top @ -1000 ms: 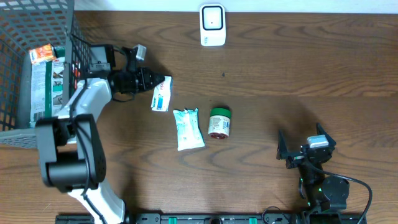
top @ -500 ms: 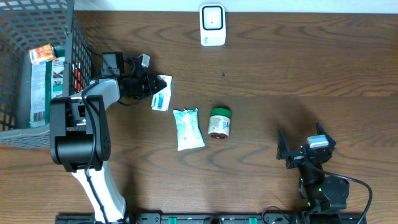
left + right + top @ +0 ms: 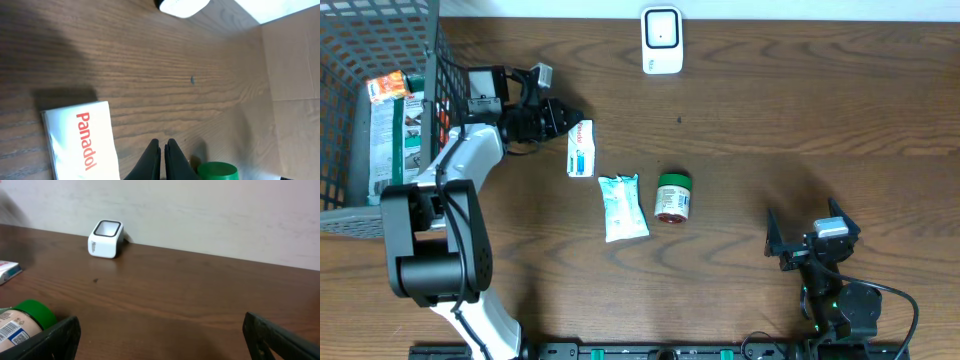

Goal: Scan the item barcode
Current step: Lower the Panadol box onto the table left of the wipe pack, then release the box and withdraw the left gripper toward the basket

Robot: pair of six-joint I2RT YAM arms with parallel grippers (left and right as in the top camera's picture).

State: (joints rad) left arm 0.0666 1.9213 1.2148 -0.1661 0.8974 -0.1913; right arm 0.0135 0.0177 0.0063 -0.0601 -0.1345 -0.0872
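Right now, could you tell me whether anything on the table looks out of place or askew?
Only mildly: the green-lidded jar lies on its side, and the left gripper is shut on nothing, beside the flat medicine box.

I list the table (image 3: 800, 110) as dark brown wood with a plain visible grain and a low, matt sheen, and the basket (image 3: 360, 30) as grey plastic with a lattice of holes. The scanner (image 3: 661, 40) reads to me as smooth glossy white plastic, the Panadol box (image 3: 580, 150) as smooth white card with red print, the packet (image 3: 623, 207) as crinkled, shiny plastic film, and the jar (image 3: 672, 203) as having a smooth green plastic lid (image 3: 673, 182) and what looks like a paper label. On the left arm (image 3: 470, 160) I see a smooth white plastic shell with matt black parts.
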